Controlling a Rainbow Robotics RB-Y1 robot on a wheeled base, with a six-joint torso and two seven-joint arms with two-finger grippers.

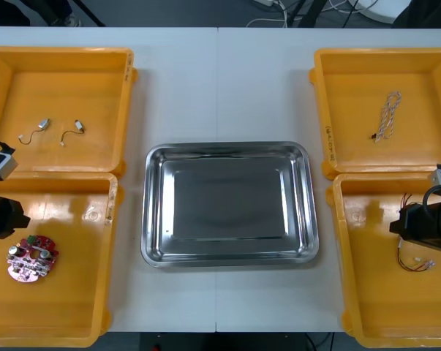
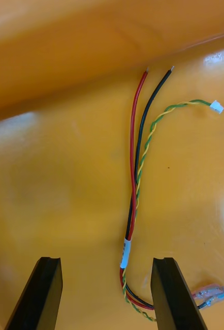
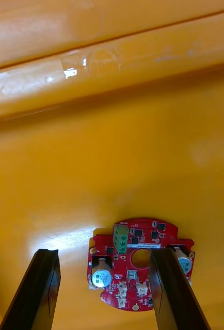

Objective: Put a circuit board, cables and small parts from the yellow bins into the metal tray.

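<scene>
At the left edge of the table, the far left yellow bin holds two small metal parts, each with a thin wire tail, lying near each other on its floor. In the near left yellow bin a round red circuit board lies flat, carrying a green terminal block, two silver cylinders and small white connectors. The left end effector is over this bin with its fingers spread wide and holding nothing. The board sits between them, off-centre, with one finger crossing in front of its edge.

In the middle of the table, the metal tray stands between the bins, bare and shiny inside.

To the right, the far right yellow bin contains one light-coloured twisted cable, lying slantwise. The near right yellow bin holds a cable bundle made of a red wire, a black wire and a twisted yellow-and-green pair, bound by a white band. The right end effector is over this bin, its fingers wide apart and gripping nothing. The banded part of the bundle lies between them, nearer one finger, and the stripped wire ends fan out beyond the fingertips toward the bin wall.
</scene>
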